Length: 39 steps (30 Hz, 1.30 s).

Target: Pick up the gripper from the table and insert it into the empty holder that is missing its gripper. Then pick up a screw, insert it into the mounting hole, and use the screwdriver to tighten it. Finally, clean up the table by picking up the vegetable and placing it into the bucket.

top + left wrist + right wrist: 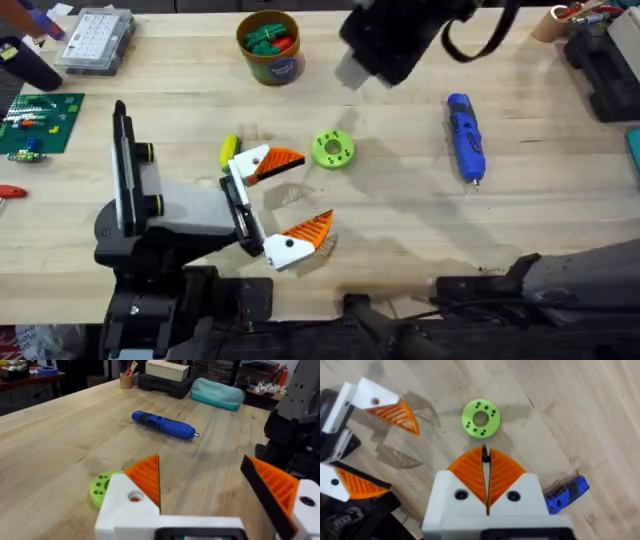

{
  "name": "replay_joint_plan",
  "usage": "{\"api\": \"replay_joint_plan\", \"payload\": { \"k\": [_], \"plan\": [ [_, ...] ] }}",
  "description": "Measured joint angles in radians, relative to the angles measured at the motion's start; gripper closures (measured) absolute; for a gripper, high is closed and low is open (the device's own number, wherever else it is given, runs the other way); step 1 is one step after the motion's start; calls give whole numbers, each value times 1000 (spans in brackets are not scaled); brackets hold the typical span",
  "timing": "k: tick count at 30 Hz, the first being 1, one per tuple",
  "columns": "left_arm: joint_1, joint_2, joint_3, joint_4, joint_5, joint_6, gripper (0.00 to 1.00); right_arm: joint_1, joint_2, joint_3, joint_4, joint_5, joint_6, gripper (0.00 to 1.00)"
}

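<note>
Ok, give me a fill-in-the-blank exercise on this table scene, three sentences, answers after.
1. The left claw is ___, holding nothing.
2. The blue screwdriver lies flat on the ___.
3. The bucket holds red and ___ items.

Missing words: open; table; green

Left tool (280, 205): white plastic finger bodies, orange ribbed triangular pads (146, 478), black edge strip along one pad, round screw hole in each finger. Arm behind it: grey link, black joints, yellow accent rings. Right tool (485, 467): same white bodies, orange ribbed pads (468, 471), two dark screws near base. Right arm in overhead view: dark housing, black cable looped above.
</note>
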Motion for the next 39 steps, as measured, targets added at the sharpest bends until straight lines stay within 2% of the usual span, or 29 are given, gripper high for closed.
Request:
{"api": "replay_joint_plan", "payload": {
  "k": [8, 17, 28, 39],
  "plan": [
    [0, 0, 0, 0, 0, 0, 14, 88, 18, 17, 49, 0, -28, 998],
    [0, 0, 0, 0, 0, 0, 15, 130, 55, 42, 24, -1, -51, 998],
    [0, 0, 0, 0, 0, 0, 14, 142, 55, 47, 16, -10, -93, 998],
    [0, 0, 0, 0, 0, 0, 13, 241, 55, 47, 76, -17, -153, 998]
  ]
}}
